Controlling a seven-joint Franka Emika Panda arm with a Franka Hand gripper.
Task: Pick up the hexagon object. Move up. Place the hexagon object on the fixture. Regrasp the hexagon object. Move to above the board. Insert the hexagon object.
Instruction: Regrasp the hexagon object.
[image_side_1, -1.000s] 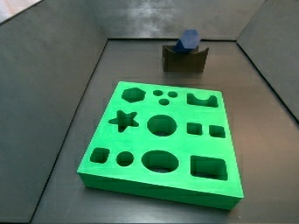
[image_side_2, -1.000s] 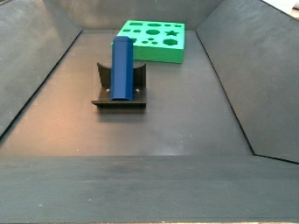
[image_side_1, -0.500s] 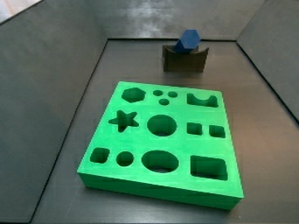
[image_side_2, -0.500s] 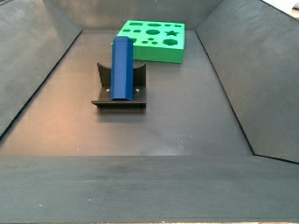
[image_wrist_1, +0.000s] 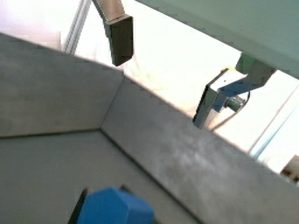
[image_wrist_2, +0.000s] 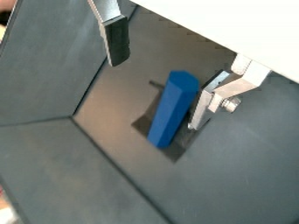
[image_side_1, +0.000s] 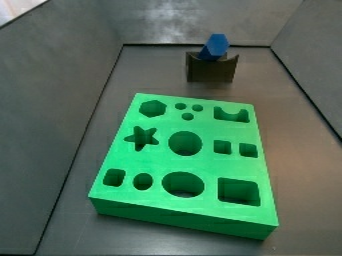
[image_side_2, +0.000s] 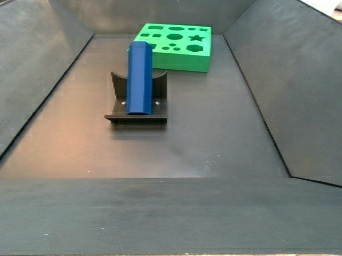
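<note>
Open pincer (image_wrist_2: 160, 67) empty, well above the hexagon object (image_wrist_2: 173, 108).

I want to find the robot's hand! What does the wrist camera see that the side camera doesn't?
Only a wrist view shows the gripper: its silver fingers are open and hold nothing, up off the floor. Only a side view shows the bright green board with shaped holes and the dark grey notched fixture clearly. Both show the long blue hexagonal bar, standing in the fixture.
</note>
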